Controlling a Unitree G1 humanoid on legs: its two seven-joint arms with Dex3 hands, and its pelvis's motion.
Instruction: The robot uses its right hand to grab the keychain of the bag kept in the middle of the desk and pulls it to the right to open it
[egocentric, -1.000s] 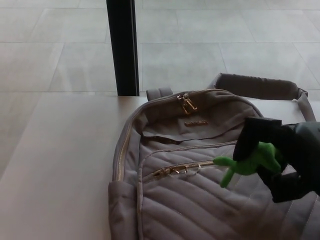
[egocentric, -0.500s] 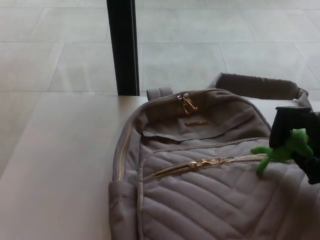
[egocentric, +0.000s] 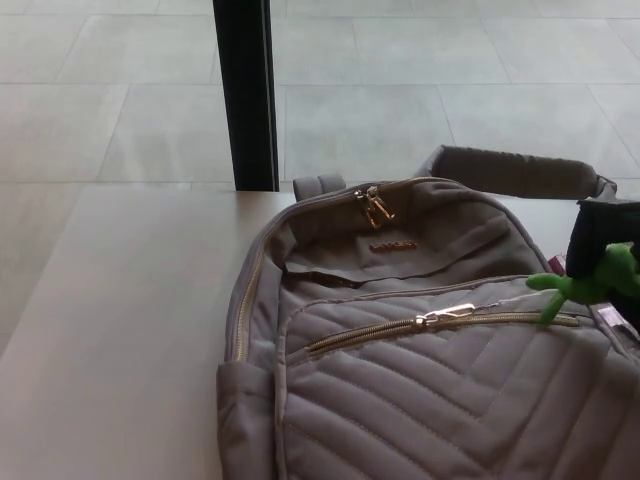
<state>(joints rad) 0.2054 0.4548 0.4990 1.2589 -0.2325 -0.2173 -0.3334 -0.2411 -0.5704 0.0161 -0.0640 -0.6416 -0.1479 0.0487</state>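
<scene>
1. Pale desk (egocentric: 120, 330) surface, tiled floor (egocentric: 400, 90) and a black post (egocentric: 245, 95) behind.
2. I see the right hand (egocentric: 605, 250) at the right edge, clenched on the green keychain (egocentric: 590, 285); the left hand is out of frame.
3. Keychain sits over the grey bag (egocentric: 400, 390), beside the right end of the front-pocket zipper (egocentric: 440, 320).
4. Zipper runs left-right, rising slightly rightward; its pull lies mid-track.
5. I cannot read the gold logo plate (egocentric: 392, 245).

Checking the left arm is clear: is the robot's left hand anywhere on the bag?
No, only the right hand shows, holding the green keychain at the bag's right edge.
</scene>
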